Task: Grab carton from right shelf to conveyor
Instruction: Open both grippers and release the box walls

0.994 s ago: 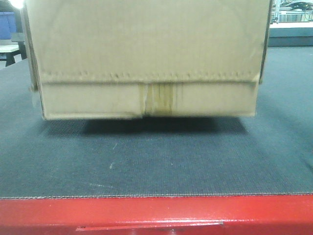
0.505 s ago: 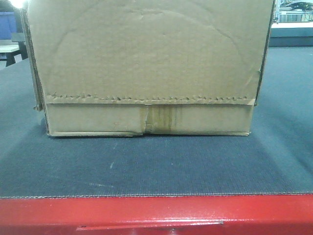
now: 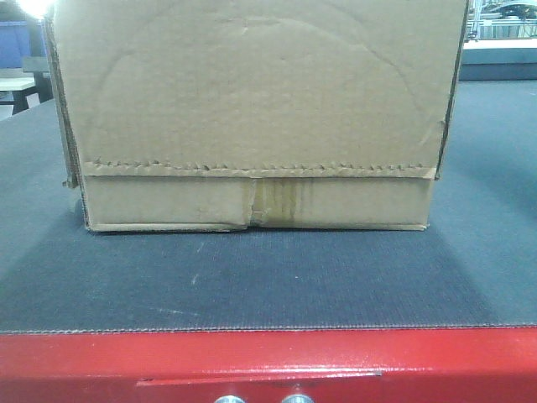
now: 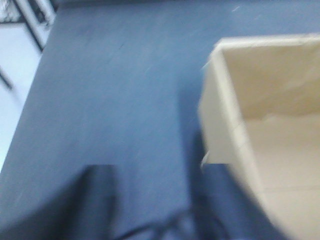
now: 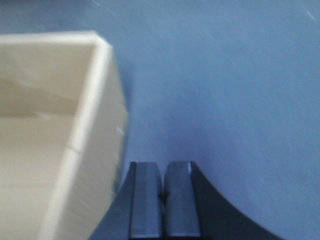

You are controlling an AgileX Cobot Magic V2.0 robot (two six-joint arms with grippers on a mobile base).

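The carton [image 3: 252,109], plain brown with a jagged flap seam and a yellowed tape strip, rests flat on the conveyor's dark grey belt [image 3: 268,277], behind the red front frame [image 3: 419,365]. In the blurred left wrist view, my left gripper [image 4: 155,170] hangs open over the belt just left of the carton's open-topped corner [image 4: 225,125], nothing between its dark fingers [image 4: 97,200]. My right gripper [image 5: 162,167] is shut, its pads together on nothing, just right of the carton's wall [image 5: 95,150]. The right shelf is out of view.
Two silver bolts [image 3: 228,400] show at the bottom of the red frame. A blue bin [image 3: 13,42] and a pale table stand far back left. Pale floor and dark frame legs [image 4: 30,25] lie beyond the belt's left edge.
The carton has come down from hovering above its shadow to resting on the belt. The front view has shifted slightly, bringing the two bolts into sight.
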